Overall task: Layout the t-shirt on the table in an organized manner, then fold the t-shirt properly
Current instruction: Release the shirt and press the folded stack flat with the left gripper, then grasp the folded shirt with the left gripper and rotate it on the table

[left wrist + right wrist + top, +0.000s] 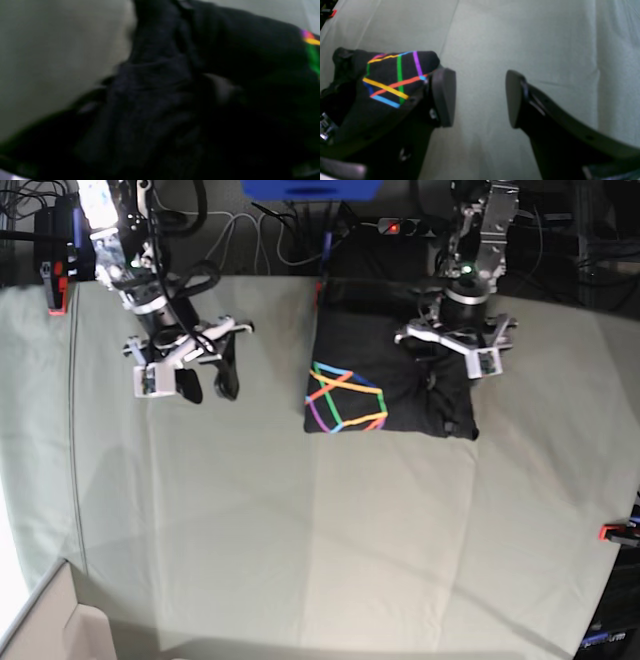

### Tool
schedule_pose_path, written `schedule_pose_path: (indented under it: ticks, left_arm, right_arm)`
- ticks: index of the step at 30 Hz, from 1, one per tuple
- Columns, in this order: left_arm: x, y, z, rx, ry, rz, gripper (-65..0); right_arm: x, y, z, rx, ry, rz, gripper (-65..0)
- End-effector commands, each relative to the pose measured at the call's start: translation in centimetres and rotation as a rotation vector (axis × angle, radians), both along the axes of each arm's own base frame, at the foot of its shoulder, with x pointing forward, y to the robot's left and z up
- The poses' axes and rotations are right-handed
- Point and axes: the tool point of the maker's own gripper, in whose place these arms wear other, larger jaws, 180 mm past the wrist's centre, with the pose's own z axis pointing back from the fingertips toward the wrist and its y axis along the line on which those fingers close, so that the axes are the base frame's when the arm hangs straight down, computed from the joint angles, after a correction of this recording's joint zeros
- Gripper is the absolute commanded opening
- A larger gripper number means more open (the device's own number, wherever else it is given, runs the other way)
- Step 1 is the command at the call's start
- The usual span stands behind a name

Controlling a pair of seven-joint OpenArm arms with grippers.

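Soft charcoal t-shirt (395,375), bunched square, on smooth pale table (300,530).

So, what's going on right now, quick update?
Right claw open, empty, over bare table. Left claw down on bunched t-shirt, grip unclear. Nothing blocking.

Base view looks down on the table (250,530); both wrist views, close, share the t-shirt (385,340).
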Motion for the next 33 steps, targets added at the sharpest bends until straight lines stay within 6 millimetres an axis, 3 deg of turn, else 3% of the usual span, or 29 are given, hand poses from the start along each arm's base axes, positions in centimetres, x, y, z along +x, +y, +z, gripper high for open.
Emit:
schedule_pose_path:
  ticks: [1,5,8,10,13,18,24,27,33]
  left_arm:
    - [-1.2,-0.1,-1.2,0.008,0.067,-0.011,-35.7]
    - [-1.1,0.2,-1.1,0.014,0.065,-0.008,-65.0]
    - [-0.8,0.2,-0.7,0.015,0.053,-0.008,-62.8]
    - [-0.4,0.2,-0.4,0.015,0.041,-0.008,-64.7]
    - [1.9,1.1,0.9,0.044,-0.005,-0.027,-64.8]
    - [5.9,-1.0,3.1,0.103,-0.081,-0.181,-64.8]
    - [10.4,-5.2,6.7,0.199,-0.197,-0.425,-64.8]
    - [11.9,-8.4,8.3,0.232,-0.251,-0.548,-64.8]
    - [11.9,-15.4,7.5,0.202,-0.234,-0.866,-64.8]
  right_arm:
    - [0.6,-0.1,1.3,0.023,-0.04,-0.012,-32.9]
    - [0.6,-0.1,1.3,0.023,-0.04,-0.012,-32.9]
    - [0.6,-0.2,1.3,0.021,-0.042,-0.01,-32.9]
    - [0.9,-0.7,1.3,0.013,-0.047,-0.023,-32.9]
    - [2.0,-3.3,1.5,-0.01,-0.064,-0.093,-32.9]
    - [3.8,-8.1,3.3,-0.065,-0.13,-0.215,-32.9]
    - [4.7,-14.7,4.4,-0.178,-0.14,-0.359,-32.9]
    - [4.6,-17.6,4.5,-0.233,-0.122,-0.418,-32.9]
    - [4.0,-21.1,5.0,-0.278,-0.12,-0.501,-32.9]
